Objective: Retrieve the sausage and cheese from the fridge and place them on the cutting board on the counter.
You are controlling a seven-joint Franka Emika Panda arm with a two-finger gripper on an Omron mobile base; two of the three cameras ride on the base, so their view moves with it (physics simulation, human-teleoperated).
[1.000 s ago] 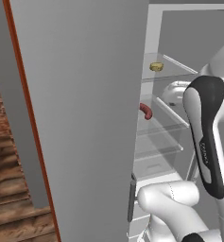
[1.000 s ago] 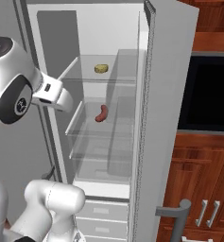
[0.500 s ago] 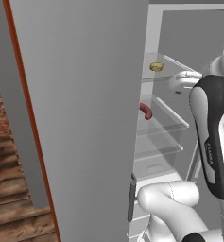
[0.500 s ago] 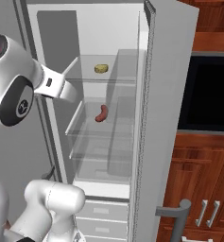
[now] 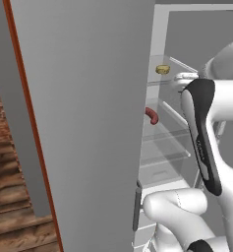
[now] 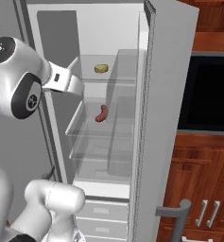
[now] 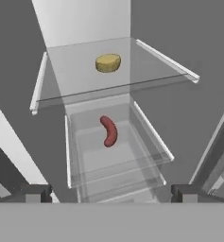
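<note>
The fridge [image 6: 170, 94] stands open, its grey door [image 5: 88, 123] swung wide. The pale yellow cheese [image 7: 107, 63] lies on the upper glass shelf, also seen as cheese [image 5: 162, 69] and cheese [image 6: 101, 69]. One shelf below rests the curved reddish-brown sausage [image 7: 109, 131], visible as sausage [image 5: 152, 115] and sausage [image 6: 102, 113]. My gripper [image 7: 111, 194] is open and holds nothing; it hangs in front of the shelves, apart from both foods, looking into the fridge. My hand [image 6: 68, 84] is at upper-shelf height by the fridge's left wall. The cutting board and the counter are out of view.
White drawers [image 6: 104, 212] fill the fridge's bottom. A black oven front [image 6: 205, 94] and reddish-brown cabinets [image 6: 203, 179] stand right of the open door. The door's bar handle [image 6: 172, 210] sticks out low. Wooden panelling [image 5: 10, 197] is at the left.
My hand has moved a little forward toward the fridge's shelves. Cheese and sausage lie as before, and the jaws stayed open.
</note>
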